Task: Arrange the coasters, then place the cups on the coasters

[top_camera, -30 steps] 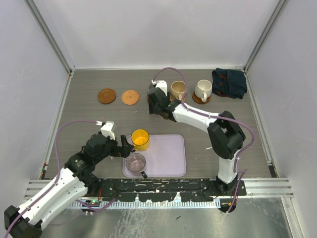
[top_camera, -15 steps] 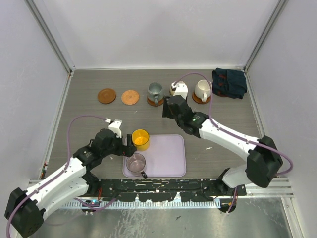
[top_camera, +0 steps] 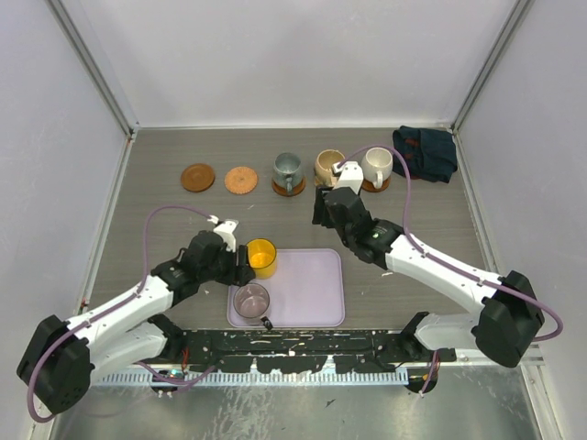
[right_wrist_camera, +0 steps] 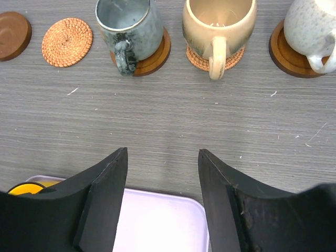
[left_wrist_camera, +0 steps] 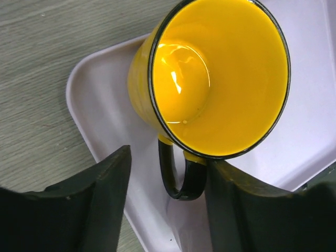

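On the lilac tray [left_wrist_camera: 100, 100] stands the yellow cup [left_wrist_camera: 220, 79]. Its black handle [left_wrist_camera: 178, 181] sits between the fingers of my left gripper [left_wrist_camera: 168, 157], which is open: the right finger touches the handle, the left one stands apart. The pale pink cup [top_camera: 250, 300] is on the tray too. At the back, the grey-green cup [right_wrist_camera: 131, 23], tan cup [right_wrist_camera: 218, 21] and white cup [right_wrist_camera: 312, 29] each rest on a coaster. A dark brown coaster [right_wrist_camera: 13, 34] and a woven orange coaster [right_wrist_camera: 66, 42] lie bare. My right gripper [right_wrist_camera: 163, 152] hangs open and empty above the tray's far edge.
A dark navy cloth [top_camera: 426, 152] lies bunched at the back right corner. Grey walls and metal rails enclose the table [top_camera: 165, 220]. The left arm's purple cable [top_camera: 174, 213] arcs over the table, left of the tray.
My left gripper has moved down to the yellow cup and narrowed around its handle. My right gripper has left the grey-green cup on its coaster and moved up and to the right.
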Available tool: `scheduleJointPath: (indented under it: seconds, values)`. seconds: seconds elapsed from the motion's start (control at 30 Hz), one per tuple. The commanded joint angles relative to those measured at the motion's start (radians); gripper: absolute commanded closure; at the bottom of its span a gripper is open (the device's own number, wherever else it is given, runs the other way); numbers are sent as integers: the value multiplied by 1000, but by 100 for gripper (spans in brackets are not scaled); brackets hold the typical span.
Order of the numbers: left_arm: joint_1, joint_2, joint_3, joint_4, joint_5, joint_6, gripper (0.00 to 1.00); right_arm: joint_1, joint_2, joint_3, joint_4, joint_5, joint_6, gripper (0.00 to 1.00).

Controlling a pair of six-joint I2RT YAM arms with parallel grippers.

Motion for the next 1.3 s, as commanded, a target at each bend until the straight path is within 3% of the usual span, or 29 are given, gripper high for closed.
scheduleJointPath:
  seconds: [0.0,0.1,0.33,0.87,1.03,1.27]
  values:
    - [-2,31,54,88,37,3,51,0,-43,-8,42,21,19,39]
    - [-8,55,57,95,46,3,70,-1,-45,-18,49,16,24,39]
    - [-23,87,59,131,30,-6,100,0,-45,-42,62,-7,33,40]
    - [-44,2,232,106,-216,131,100,-1,-96,-158,87,-13,39,49]
    - [-29,104,350,117,-328,219,100,-1,-136,-210,86,7,43,51]
    - [88,330,503,179,-325,229,100,-1,-194,-245,84,25,40,54]
